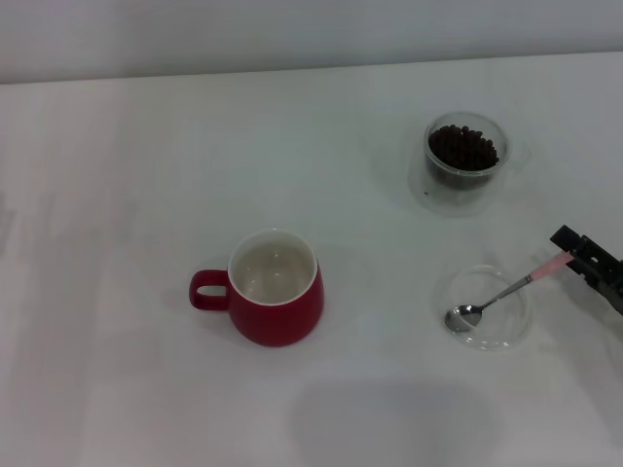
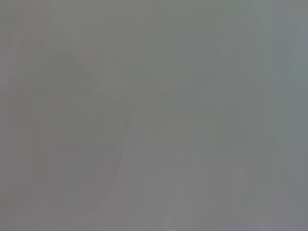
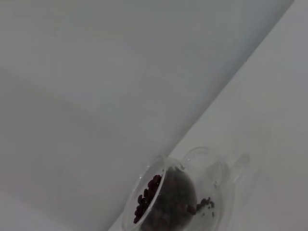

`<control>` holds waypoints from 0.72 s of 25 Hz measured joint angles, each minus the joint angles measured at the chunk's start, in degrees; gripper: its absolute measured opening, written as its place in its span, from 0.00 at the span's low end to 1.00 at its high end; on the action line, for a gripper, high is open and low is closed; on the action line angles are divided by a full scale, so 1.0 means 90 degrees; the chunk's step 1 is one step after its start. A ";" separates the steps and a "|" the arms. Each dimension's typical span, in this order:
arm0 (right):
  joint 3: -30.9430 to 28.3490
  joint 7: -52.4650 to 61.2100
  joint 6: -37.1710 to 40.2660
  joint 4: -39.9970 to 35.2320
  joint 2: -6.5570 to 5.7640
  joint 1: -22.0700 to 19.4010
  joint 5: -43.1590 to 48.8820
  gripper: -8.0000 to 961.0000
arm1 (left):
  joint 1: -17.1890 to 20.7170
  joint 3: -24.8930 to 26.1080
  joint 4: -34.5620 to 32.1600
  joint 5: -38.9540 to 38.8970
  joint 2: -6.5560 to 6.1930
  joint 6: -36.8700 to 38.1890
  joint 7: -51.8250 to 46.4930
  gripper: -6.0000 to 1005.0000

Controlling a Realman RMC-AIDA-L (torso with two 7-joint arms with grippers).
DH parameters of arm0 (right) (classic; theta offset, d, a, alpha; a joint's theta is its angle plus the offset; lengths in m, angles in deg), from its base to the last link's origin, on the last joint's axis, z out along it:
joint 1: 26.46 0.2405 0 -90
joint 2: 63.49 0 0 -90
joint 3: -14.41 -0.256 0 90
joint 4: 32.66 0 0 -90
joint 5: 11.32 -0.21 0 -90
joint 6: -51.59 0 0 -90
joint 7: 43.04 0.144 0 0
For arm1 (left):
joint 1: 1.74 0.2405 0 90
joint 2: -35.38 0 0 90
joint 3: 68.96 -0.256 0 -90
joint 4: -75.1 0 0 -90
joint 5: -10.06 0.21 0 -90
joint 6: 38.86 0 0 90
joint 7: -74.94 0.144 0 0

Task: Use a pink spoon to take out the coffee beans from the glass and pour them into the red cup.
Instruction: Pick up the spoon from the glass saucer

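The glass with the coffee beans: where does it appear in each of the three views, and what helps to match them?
Head view: the glass stands at the upper right of the table, behind the clear dish.
Left wrist view: not in it; only a plain grey surface shows.
Right wrist view: the glass is at the bottom centre, cut by the edge.
Shared landmark: the dark coffee beans inside the glass, seen in the head and right wrist views.

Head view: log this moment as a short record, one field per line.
spoon: pink spoon, bowl resting in a flat clear dish, handle raised toward the right gripper
right gripper: at the handle's pink end, at the table's right edge; grip unclear
left gripper: not in view
glass: far right, upright, holding coffee beans
red cup: centre, upright, no beans inside, handle facing left
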 joint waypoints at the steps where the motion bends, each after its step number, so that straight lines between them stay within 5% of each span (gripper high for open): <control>1: 0.0000 -0.0009 -0.0015 0.0000 0.0006 0.0015 0.0000 0.85 | -0.0021 0.0002 0.0000 0.0000 0.0000 0.0000 0.0000 0.89; 7: 0.0010 -0.0022 -0.0114 -0.0005 0.0021 0.0052 0.0000 0.85 | -0.0079 0.0000 0.0008 0.0000 0.0000 0.0000 0.0000 0.89; 13: 0.0012 -0.0022 -0.0124 -0.0007 0.0031 0.0064 -0.0001 0.66 | -0.0102 0.0008 0.0019 0.0000 0.0000 -0.0026 0.0000 0.89; 18: 0.0066 0.0010 -0.0127 0.0008 0.0038 0.0102 0.0002 0.60 | -0.0117 -0.0025 0.0015 0.0033 -0.0015 -0.0004 0.0000 0.89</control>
